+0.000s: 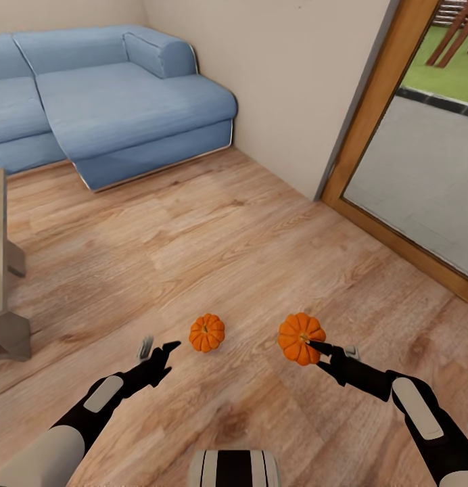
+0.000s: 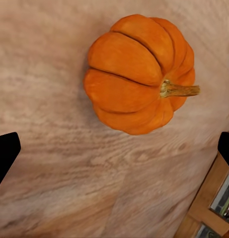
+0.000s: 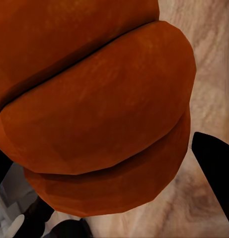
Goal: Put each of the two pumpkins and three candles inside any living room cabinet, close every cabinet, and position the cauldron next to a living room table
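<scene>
Two low outstretched arms: right hand [image 1: 314, 346] clamping one pumpkin [image 1: 300, 336], left hand [image 1: 157, 347] spread, empty.

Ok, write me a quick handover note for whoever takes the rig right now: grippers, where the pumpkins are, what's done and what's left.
Right gripper: shut on the right pumpkin, held above the wooden floor.
Left gripper: open and empty, jaws apart, near the second pumpkin, which lies on the floor, apart from the gripper.
Surroundings: blue sofa ahead, glass door on the right, the table at the left edge.
Done: one pumpkin picked up.
Left: grasp the second pumpkin, put both pumpkins and three candles into a cabinet, close the cabinets, place the cauldron by the table.
</scene>
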Controlling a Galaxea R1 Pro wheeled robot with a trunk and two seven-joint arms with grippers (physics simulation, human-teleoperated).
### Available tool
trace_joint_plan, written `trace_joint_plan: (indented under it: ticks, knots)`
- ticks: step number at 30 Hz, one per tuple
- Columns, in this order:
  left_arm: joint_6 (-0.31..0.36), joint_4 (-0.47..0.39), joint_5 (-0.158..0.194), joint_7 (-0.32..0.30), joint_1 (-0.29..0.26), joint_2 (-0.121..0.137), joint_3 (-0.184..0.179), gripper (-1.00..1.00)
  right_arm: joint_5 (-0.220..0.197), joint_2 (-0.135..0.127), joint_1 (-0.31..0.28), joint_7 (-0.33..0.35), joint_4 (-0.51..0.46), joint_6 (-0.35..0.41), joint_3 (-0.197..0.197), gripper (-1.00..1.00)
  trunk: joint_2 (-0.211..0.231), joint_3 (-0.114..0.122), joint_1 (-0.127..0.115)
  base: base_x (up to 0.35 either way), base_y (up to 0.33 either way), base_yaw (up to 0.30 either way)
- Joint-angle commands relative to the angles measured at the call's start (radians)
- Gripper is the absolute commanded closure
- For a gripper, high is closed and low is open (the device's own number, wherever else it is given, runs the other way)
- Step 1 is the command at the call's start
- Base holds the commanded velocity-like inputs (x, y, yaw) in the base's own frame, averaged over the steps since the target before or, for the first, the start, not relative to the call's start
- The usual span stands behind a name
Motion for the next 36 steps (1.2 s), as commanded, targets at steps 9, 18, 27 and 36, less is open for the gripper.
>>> trace_joint_plan:
  ticks: [9, 18, 27, 36]
  knots:
    - [0.001, -0.001, 0.005, -0.044, -0.001, 0.002, -0.004, -1.0, -0.004, 0.0, 0.005, 0.013, -0.117, 0.018, -0.004, 1.0, -0.001, -0.02, 0.002, 0.0, 0.0, 0.0]
    - [0.001, -0.001, 0.005, -0.058, -0.001, 0.001, 0.002, -1.0, -0.006, 0.007, 0.01, 0.015, -0.214, 0.068, -0.008, 1.0, -0.001, -0.02, 0.002, 0.0, 0.0, 0.0]
    - [0.001, 0.0, 0.007, -0.057, -0.001, 0.001, -0.001, -1.0, -0.006, 0.011, 0.01, 0.016, -0.22, 0.073, -0.008, 1.0, -0.001, -0.02, 0.002, 0.087, -0.108, 0.0]
    - [-0.001, 0.0, 0.007, -0.057, -0.001, 0.001, 0.004, -1.0, -0.006, 0.011, 0.01, 0.016, -0.221, 0.073, -0.008, 1.0, -0.001, -0.02, 0.002, 0.192, -0.061, 0.0]
